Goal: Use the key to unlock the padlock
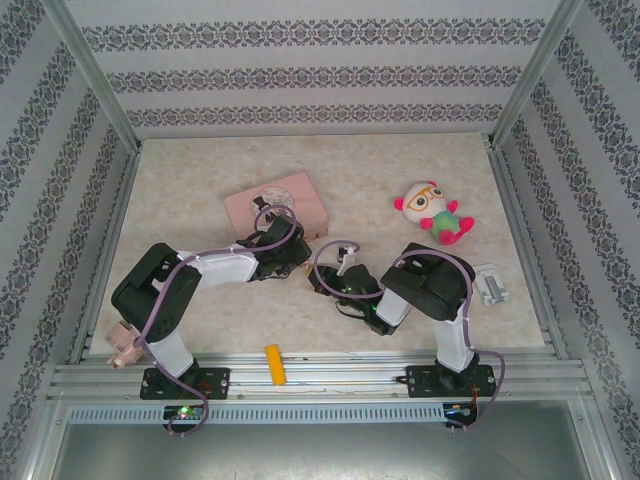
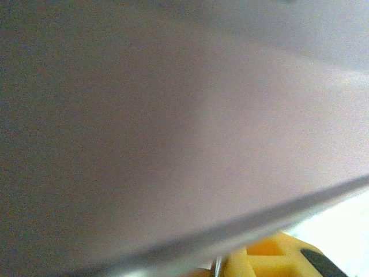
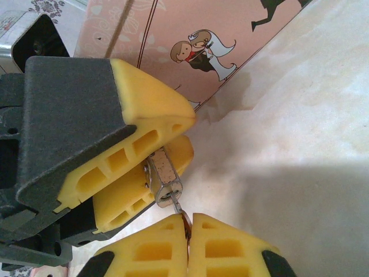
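padlock [image 3: 164, 173] is pinched by its body between the yellow pads of the left gripper [image 3: 185, 137], near the table's middle, at 5 o'clock of the pink tin [image 1: 275, 205]. the key [image 3: 178, 208] leaves its lower end toward 5 o'clock and ends in the right gripper [image 3: 189, 231], whose pads are pressed tight on it. whether the blade is fully seated i cannot tell. the padlock looks light, hard and smooth, so it may twist in soft foam. it is best gripped on its flat faces, clear of the end that must spring open. the key is a thin, stiff sliver that could slip or bend, so hold its head and turn it about its own axis.
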Robot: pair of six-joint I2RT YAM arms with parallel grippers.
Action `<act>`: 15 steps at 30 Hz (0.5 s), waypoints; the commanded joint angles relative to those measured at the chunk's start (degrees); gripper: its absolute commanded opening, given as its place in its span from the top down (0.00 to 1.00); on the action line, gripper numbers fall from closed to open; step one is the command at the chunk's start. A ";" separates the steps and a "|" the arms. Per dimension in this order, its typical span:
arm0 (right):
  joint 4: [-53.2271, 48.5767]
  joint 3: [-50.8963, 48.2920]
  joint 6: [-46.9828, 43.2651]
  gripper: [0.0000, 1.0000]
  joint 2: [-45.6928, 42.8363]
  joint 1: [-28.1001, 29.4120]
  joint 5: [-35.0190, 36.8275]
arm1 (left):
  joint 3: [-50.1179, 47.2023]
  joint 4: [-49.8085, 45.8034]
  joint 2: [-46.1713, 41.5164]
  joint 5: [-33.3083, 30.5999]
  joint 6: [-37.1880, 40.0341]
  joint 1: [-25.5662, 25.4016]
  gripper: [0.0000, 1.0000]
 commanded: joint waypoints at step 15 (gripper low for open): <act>-4.57 -1.27 0.49 1.00 1.73 -2.21 -1.16 | -0.31 0.29 -3.16 1.13 -1.07 0.51 0.78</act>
